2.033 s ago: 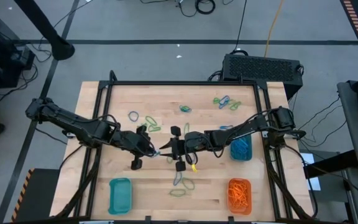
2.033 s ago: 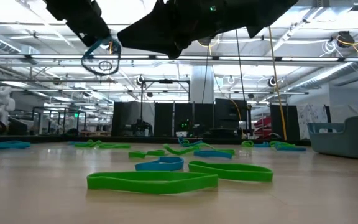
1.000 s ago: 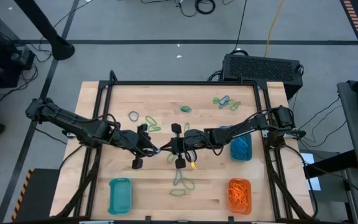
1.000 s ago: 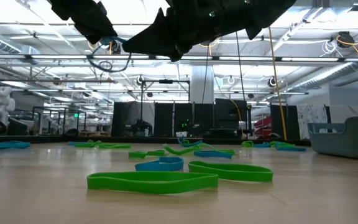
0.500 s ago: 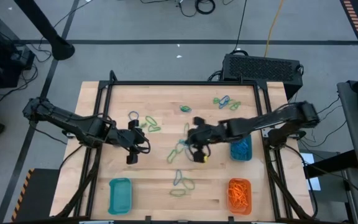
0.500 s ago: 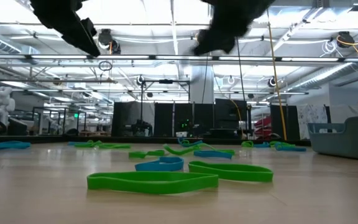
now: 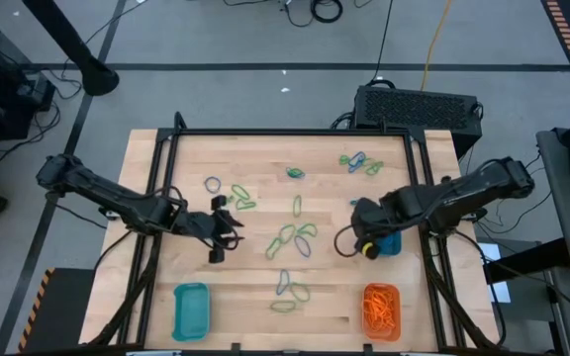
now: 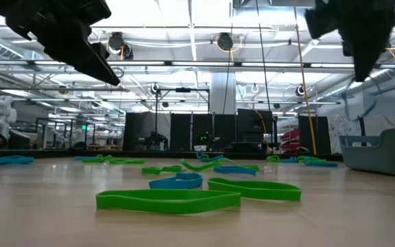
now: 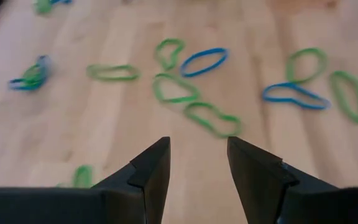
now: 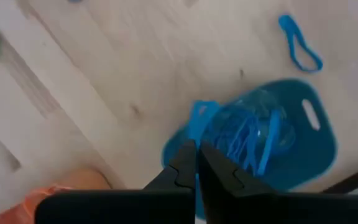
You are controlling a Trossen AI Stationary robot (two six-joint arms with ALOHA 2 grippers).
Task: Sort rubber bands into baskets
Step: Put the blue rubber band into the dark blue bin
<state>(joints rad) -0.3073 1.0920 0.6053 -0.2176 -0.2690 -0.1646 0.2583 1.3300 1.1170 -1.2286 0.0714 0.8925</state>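
My right gripper [image 7: 362, 244] [image 10: 196, 149] is shut on a blue rubber band [image 10: 199, 121] beside the right-hand teal basket [image 7: 396, 225] [image 10: 319, 134], which holds several blue bands. My left gripper [image 7: 221, 232] [image 9: 197, 163] hovers open over the table's left middle with nothing between its fingers. Loose green and blue rubber bands [image 7: 290, 237] [image 9: 213, 119] lie flat on the wood between the arms. An orange basket [image 7: 382, 287] with orange bands and a second teal basket [image 7: 178, 297] stand near the front edge. My right gripper pinches one end of the blue rubber band [image 10: 197, 135] between its two shut fingertips, coming from above and pointing down. The band reaches from the tips to the teal basket's rim. Whether its far end touches the basket I cannot tell.
More bands lie at the far side [image 7: 359, 161] [image 7: 295, 173], left of centre [image 7: 240, 198] and near the front [image 7: 285, 287] [image 8: 168, 200]. A black metal frame [image 7: 166, 198] borders the table. A black box [image 7: 419, 104] stands behind the far right corner.
A second ago both grippers met over the table's middle with the blue band between them. The band has gone with my right gripper, which has swung toward the table's right edge to the teal basket. My left gripper has drawn back a little toward the left.
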